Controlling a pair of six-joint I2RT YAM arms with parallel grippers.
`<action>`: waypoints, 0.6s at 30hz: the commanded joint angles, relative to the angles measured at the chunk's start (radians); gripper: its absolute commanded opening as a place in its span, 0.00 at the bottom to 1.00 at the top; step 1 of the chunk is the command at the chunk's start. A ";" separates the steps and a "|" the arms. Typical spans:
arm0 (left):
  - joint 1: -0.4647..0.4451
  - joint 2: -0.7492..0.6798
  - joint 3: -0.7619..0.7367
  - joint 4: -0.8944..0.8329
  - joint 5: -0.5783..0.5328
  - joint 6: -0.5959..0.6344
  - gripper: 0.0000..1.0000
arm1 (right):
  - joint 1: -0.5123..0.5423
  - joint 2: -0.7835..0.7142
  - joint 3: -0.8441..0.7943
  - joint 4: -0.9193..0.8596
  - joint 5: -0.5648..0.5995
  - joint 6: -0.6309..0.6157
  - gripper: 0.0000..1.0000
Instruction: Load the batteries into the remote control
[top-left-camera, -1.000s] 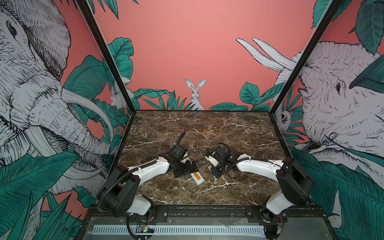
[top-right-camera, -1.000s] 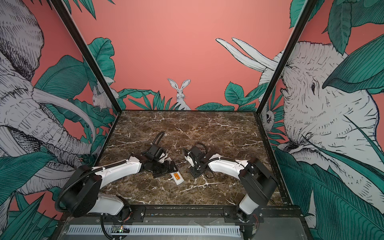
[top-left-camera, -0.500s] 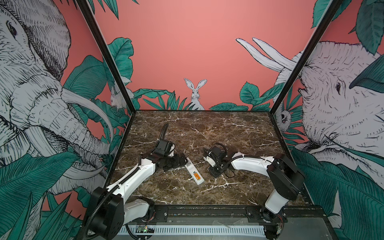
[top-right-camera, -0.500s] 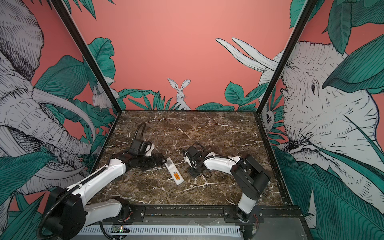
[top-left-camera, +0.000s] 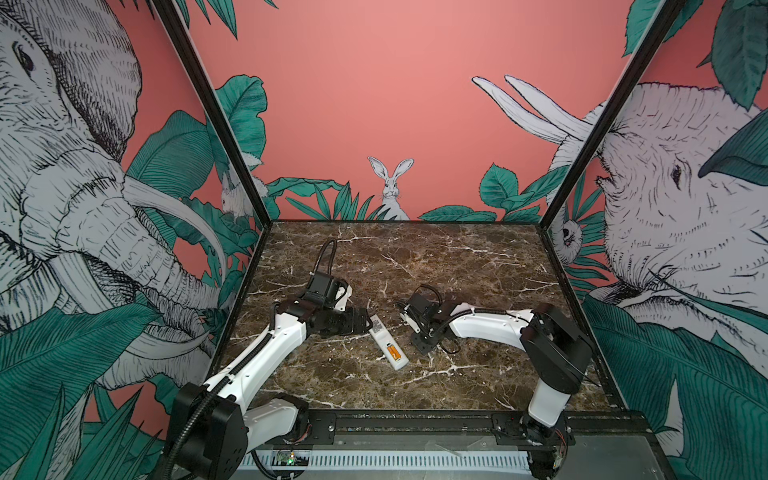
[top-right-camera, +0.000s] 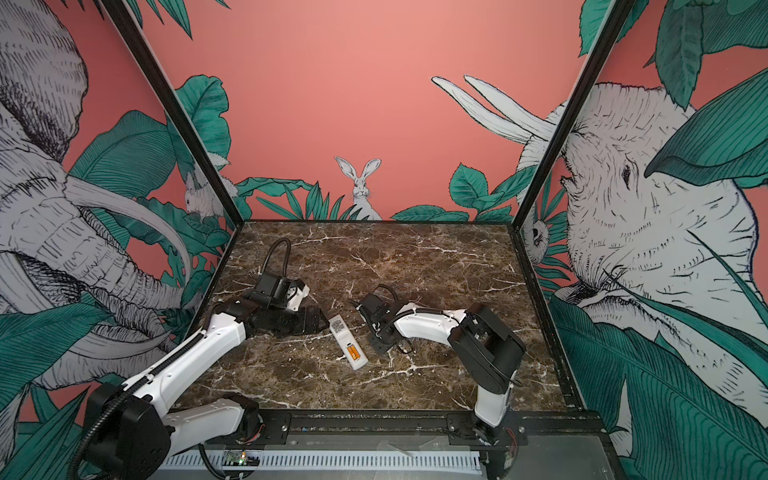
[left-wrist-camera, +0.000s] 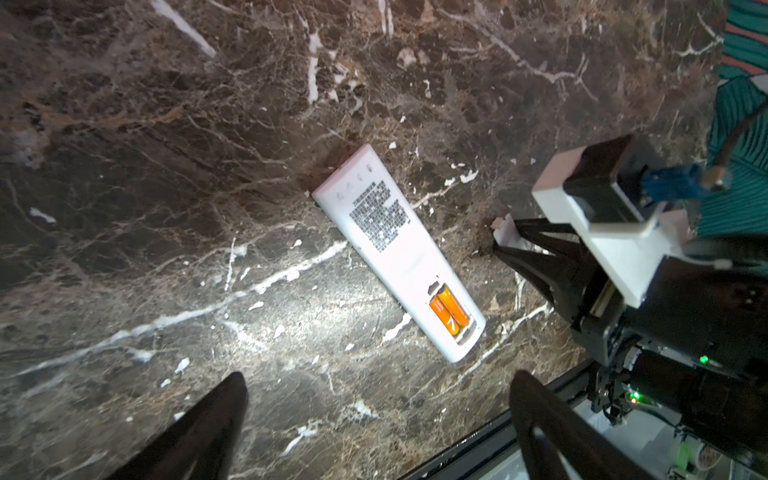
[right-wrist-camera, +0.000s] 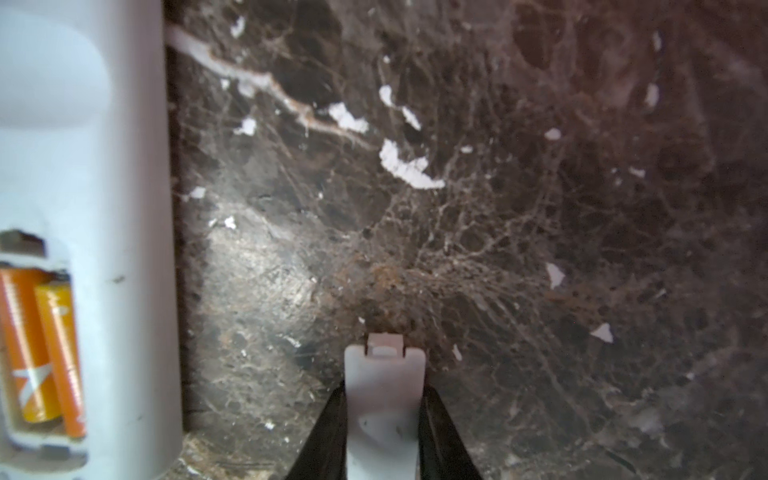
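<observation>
The white remote control (top-left-camera: 384, 340) (top-right-camera: 347, 340) lies label side up on the marble table (top-left-camera: 478, 266), its compartment uncovered. Two orange batteries (left-wrist-camera: 449, 309) (right-wrist-camera: 41, 353) sit side by side in that compartment. My left gripper (left-wrist-camera: 380, 378) (top-left-camera: 365, 322) is open and holds nothing, just left of the remote's far end. Just right of the remote, my right gripper (right-wrist-camera: 384, 390) (top-left-camera: 406, 320) is shut on the small white cover (right-wrist-camera: 384, 395), whose clip end pokes out past the fingertips (right-wrist-camera: 432, 399). The cover (left-wrist-camera: 500, 226) also shows in the left wrist view.
Printed walls close in the table on the left, back and right. A black rail (top-left-camera: 415, 419) runs along the front edge. Bare marble lies behind both arms and in front of the remote.
My left gripper has pulled back leftward off the remote, which now shows in full. The right gripper has stayed beside the remote with the cover.
</observation>
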 joint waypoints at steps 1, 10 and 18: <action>0.004 -0.012 0.053 -0.103 0.070 0.106 0.99 | 0.015 -0.038 0.009 0.014 -0.010 0.010 0.25; 0.004 -0.061 0.108 -0.160 0.140 0.212 0.99 | 0.071 -0.169 -0.038 0.218 -0.150 0.040 0.25; 0.005 -0.118 0.116 -0.175 0.188 0.255 0.99 | 0.155 -0.128 -0.071 0.349 -0.110 0.069 0.24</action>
